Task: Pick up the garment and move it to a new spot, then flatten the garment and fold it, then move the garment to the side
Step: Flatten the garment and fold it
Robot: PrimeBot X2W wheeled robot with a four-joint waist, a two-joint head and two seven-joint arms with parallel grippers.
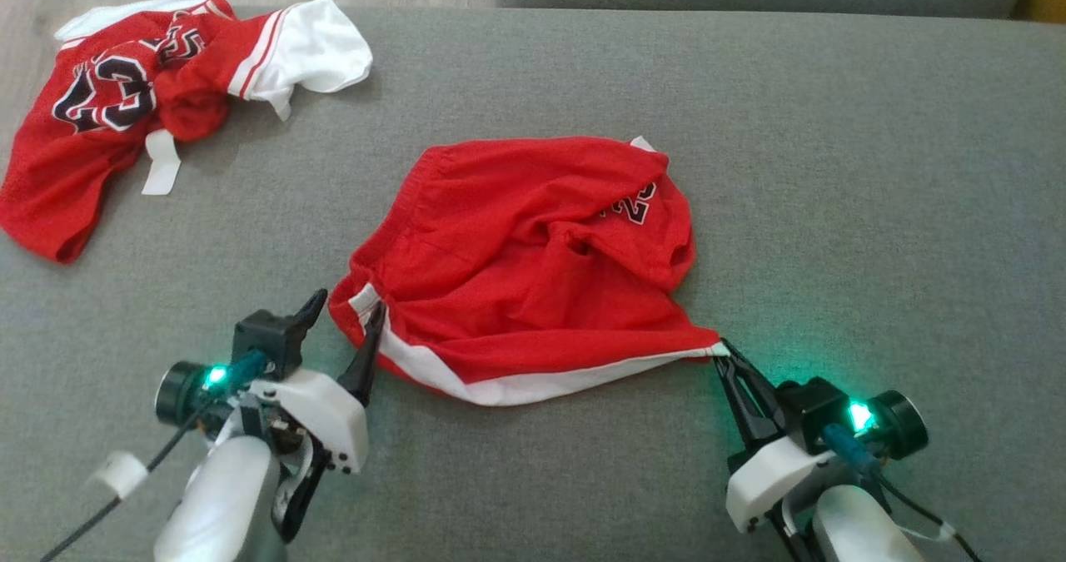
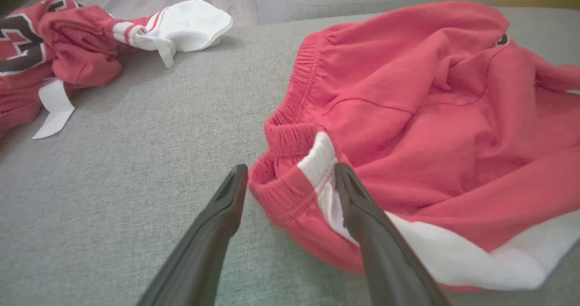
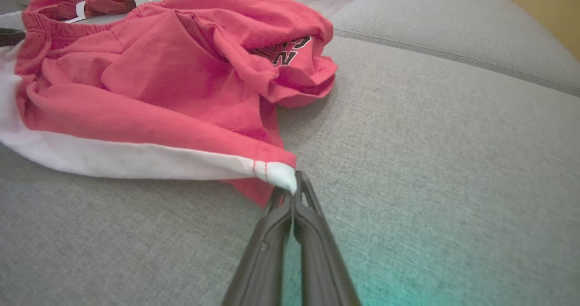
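Red shorts (image 1: 533, 254) pinched (right fingers (image 1: 739, 387)), left fingers (image 1: 366, 354) wide

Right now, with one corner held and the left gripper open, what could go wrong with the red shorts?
1. The right gripper is shut on only the tip of the white hem corner of the red shorts. A strong pull may slip it free.
2. The left gripper stands open astride the waistband corner. Closing may catch only one layer.
3. The middle of the shorts is bunched, so stretching may trap folds.
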